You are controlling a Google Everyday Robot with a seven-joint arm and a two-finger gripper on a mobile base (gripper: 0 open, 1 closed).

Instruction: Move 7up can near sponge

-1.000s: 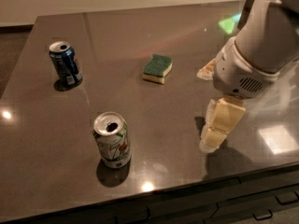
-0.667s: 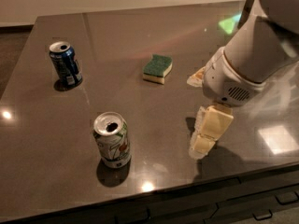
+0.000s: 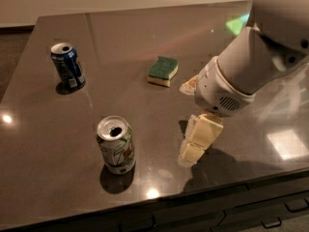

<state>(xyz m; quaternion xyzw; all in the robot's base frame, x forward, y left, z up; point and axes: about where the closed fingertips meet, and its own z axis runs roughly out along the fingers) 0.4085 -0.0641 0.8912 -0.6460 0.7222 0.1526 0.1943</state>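
Observation:
The 7up can [image 3: 116, 145], white and green with an open silver top, stands upright near the table's front edge. The sponge [image 3: 162, 71], dark green on top with a pale yellow base, lies further back, right of centre. My gripper [image 3: 186, 122] hangs low over the table to the right of the 7up can, roughly a can's width from it, in front of the sponge. It is open and empty: one cream finger [image 3: 199, 140] points down to the left, and the tip of the other [image 3: 187, 85] shows behind the wrist.
A dark blue can [image 3: 67, 65] stands upright at the back left. My bulky white arm [image 3: 260, 57] covers the right side of the dark glossy table [image 3: 43, 144]. The table's front edge runs just below the 7up can.
My gripper has moved left and slightly forward, closer to the 7up can. The cans and the sponge have not moved.

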